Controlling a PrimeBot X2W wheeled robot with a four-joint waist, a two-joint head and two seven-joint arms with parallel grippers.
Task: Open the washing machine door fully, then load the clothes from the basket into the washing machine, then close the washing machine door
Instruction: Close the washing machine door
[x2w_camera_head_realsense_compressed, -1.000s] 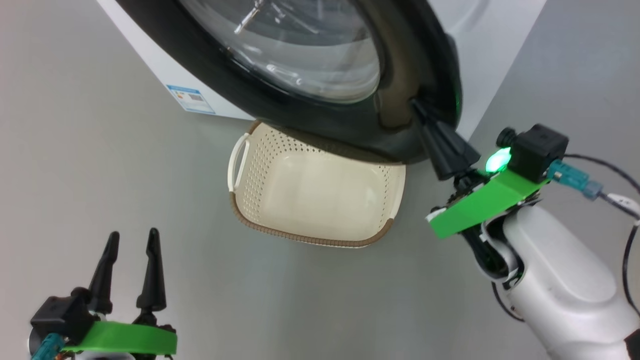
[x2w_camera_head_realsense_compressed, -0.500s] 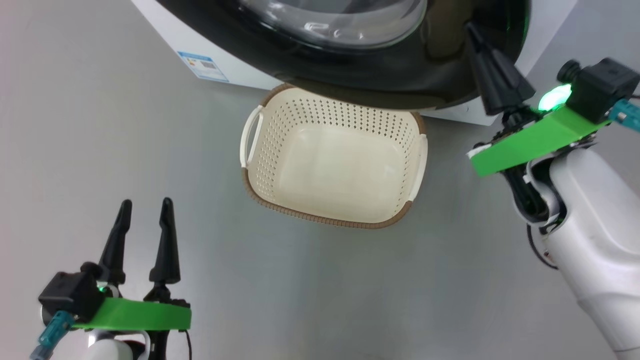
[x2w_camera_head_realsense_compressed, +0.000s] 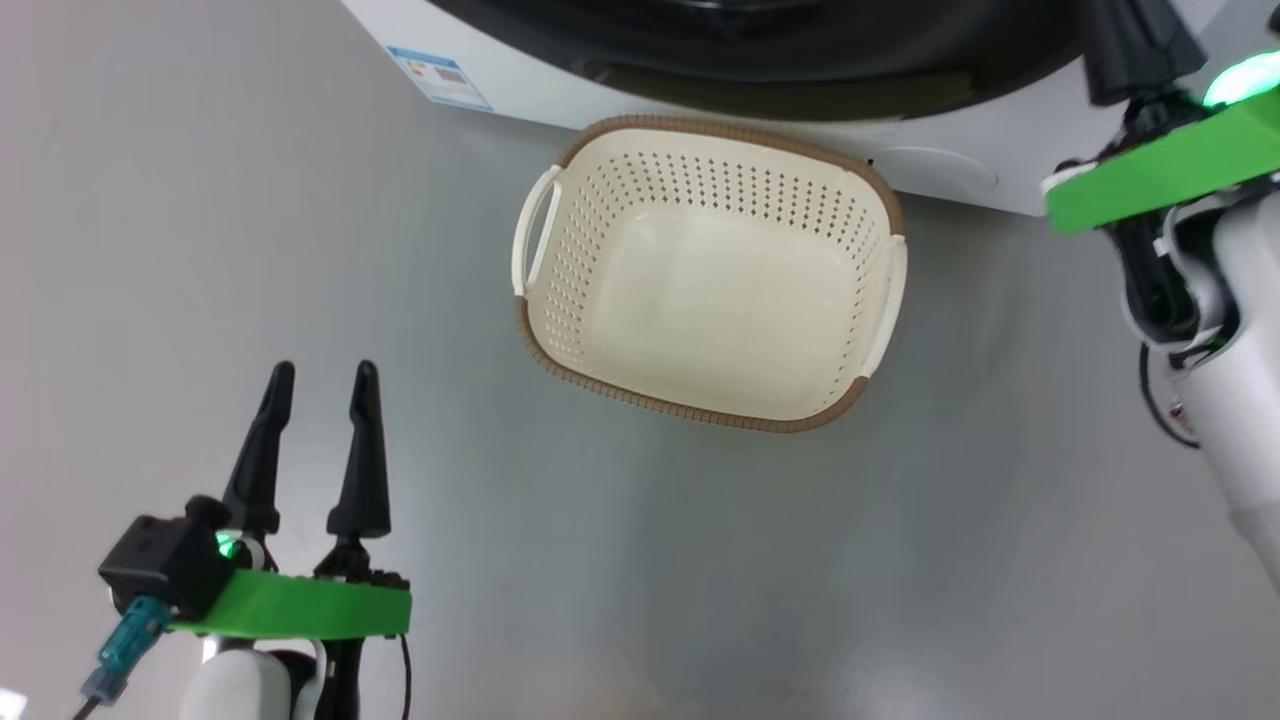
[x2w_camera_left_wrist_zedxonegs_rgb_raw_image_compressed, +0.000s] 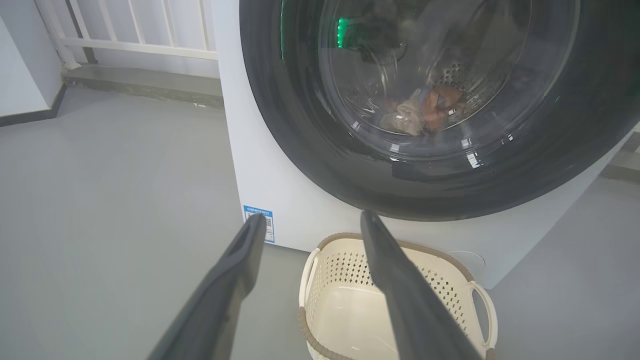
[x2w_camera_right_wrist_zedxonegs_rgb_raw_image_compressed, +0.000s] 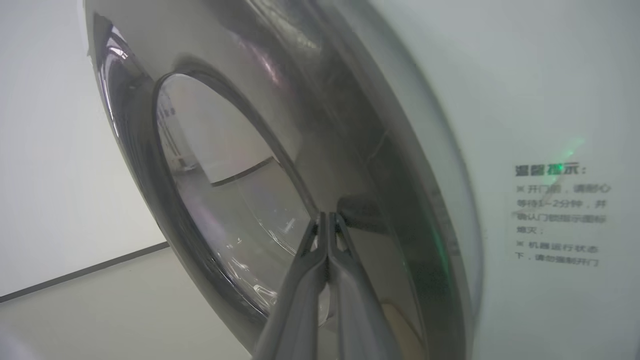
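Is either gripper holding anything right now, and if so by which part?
Nothing is held. The left gripper hangs open and empty; the right gripper is shut on nothing, its tips at the black rim of the washing machine door.

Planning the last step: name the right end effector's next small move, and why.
Probably a firm push on the washing machine door rim with the shut right end effector: the basket is empty, clothes sit behind the door, and latching is unclear.

Glossy black door (x2w_camera_left_wrist_zedxonegs_rgb_raw_image_compressed: 320, 165), perforated cream plastic basket (x2w_camera_head_realsense_compressed: 640, 170).
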